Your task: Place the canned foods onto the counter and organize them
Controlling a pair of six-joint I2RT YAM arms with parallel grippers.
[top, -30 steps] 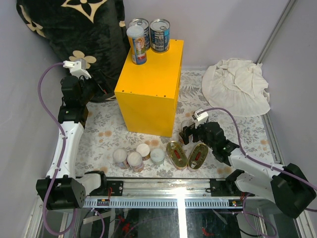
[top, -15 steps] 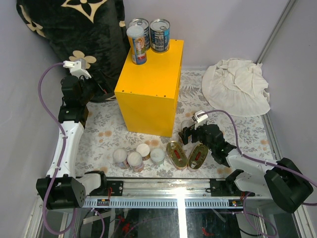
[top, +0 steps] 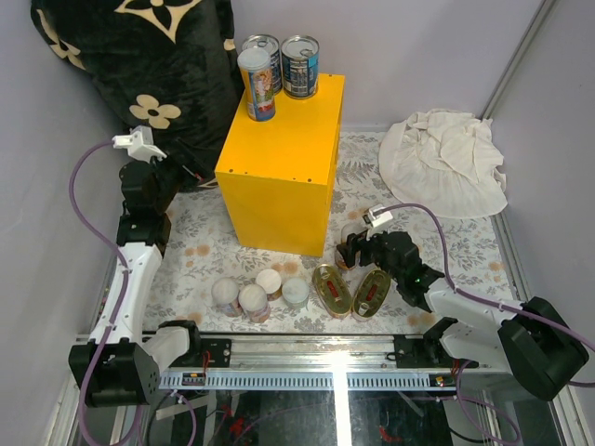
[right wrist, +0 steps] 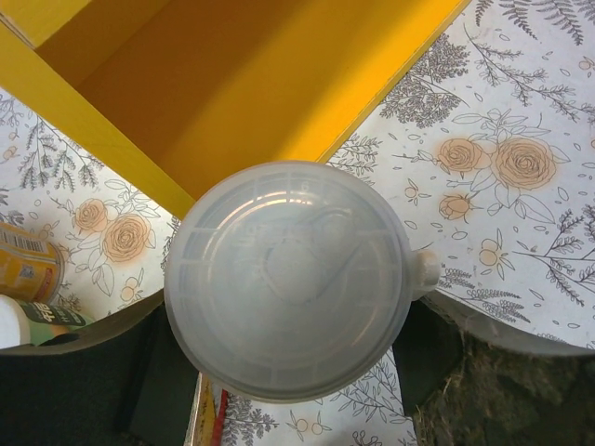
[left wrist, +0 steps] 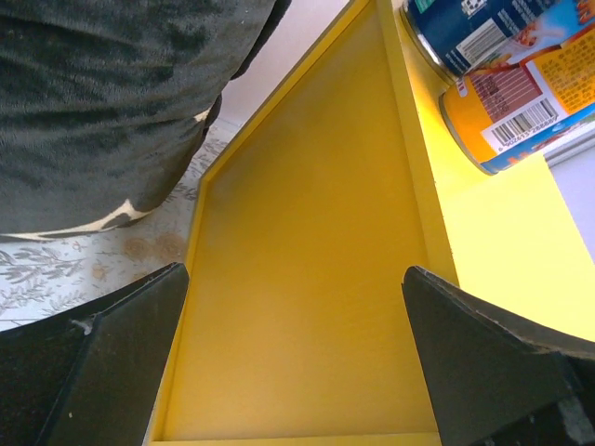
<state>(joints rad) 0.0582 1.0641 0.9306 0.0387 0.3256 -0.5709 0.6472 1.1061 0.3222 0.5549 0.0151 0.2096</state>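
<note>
The counter (top: pixel 279 167) is a yellow cabinet with three tall cans (top: pixel 257 84) on top. Small white-lidded cans (top: pixel 252 299) and two oval gold tins (top: pixel 332 288) lie on the mat in front of it. My right gripper (top: pixel 350 243) straddles one white-lidded can (right wrist: pixel 288 279) at the cabinet's front right corner. Its fingers (right wrist: pixel 84 372) sit close on both sides, and the lid hides whether they touch. My left gripper (left wrist: pixel 297 372) is open and empty, facing the cabinet's yellow side panel (left wrist: pixel 307 260), with the blue can (left wrist: pixel 483 28) and orange-labelled can (left wrist: pixel 530 111) at upper right.
A dark plush cushion with cream flowers (top: pixel 139 65) leans at the back left, right beside my left arm (top: pixel 144 200). A white crumpled cloth (top: pixel 446 163) lies at the back right. The floral mat (top: pixel 200 232) covers the floor inside grey walls.
My right gripper's jaws have narrowed round the white-lidded can. My left arm has drawn back a little toward the near edge, still open.
</note>
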